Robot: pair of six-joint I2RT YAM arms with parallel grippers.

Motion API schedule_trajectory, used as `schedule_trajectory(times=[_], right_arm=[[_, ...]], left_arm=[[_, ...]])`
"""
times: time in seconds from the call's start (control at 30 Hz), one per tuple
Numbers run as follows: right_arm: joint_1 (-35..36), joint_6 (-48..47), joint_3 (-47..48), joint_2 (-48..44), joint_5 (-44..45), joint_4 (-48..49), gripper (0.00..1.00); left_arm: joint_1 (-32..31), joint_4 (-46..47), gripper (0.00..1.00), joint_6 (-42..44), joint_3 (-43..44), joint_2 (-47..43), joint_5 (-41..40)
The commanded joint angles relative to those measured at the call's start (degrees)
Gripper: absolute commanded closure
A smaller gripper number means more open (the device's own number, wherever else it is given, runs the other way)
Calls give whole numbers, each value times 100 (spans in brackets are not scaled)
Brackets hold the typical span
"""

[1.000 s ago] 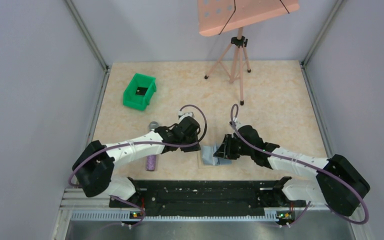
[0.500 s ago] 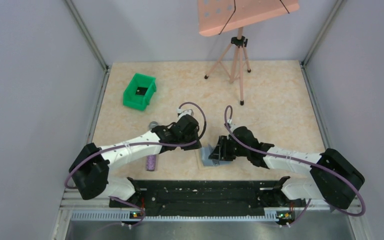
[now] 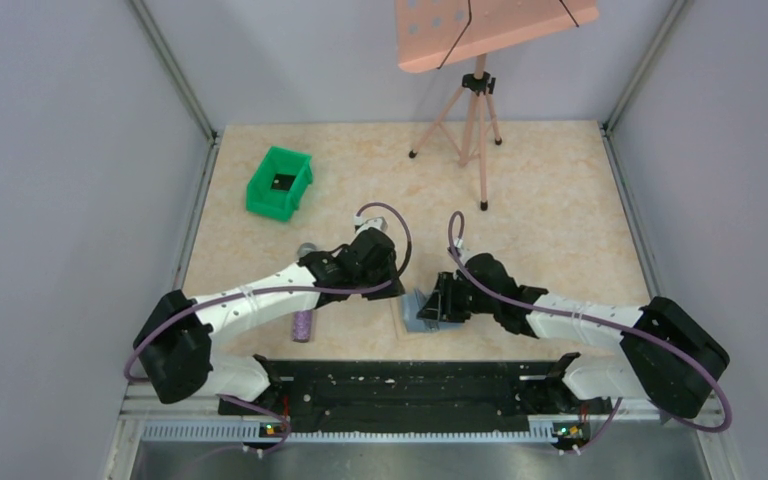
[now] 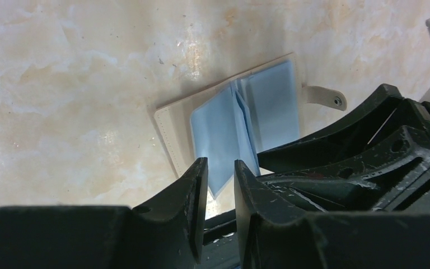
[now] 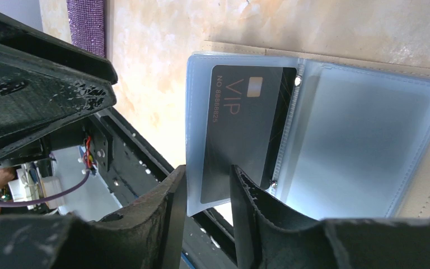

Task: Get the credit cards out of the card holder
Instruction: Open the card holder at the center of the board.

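Both arms are crowded over the card holder [image 3: 417, 320], which lies open on the table [image 3: 560, 200] at six o'clock of its middle, close to the near edge. The right gripper [image 3: 436, 302] sits at its two o'clock, fingers a narrow slit apart around the foot of a raised clear sleeve [image 5: 201, 89] with a black VIP card [image 5: 241, 134] inside. Whether it actually pinches, I cannot tell. The left gripper [image 3: 394, 288] is at ten o'clock, fingers nearly together. Its grip I cannot tell either. The purple microphone [image 3: 303, 322] lies at nine o'clock of the holder.
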Motion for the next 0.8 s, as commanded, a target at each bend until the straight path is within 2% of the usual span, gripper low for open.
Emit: schedule_trajectory(times=[0.0, 0.3, 0.77], right_arm=[[128, 53, 312, 17, -32, 273, 65], [155, 39, 414, -2, -84, 212, 58], [-154, -321, 343, -265, 256, -504, 62]], left_arm=[[13, 215, 70, 0, 55, -243, 83], [5, 283, 70, -40, -43, -406, 85], [-30, 806, 74, -229, -441, -105, 404]])
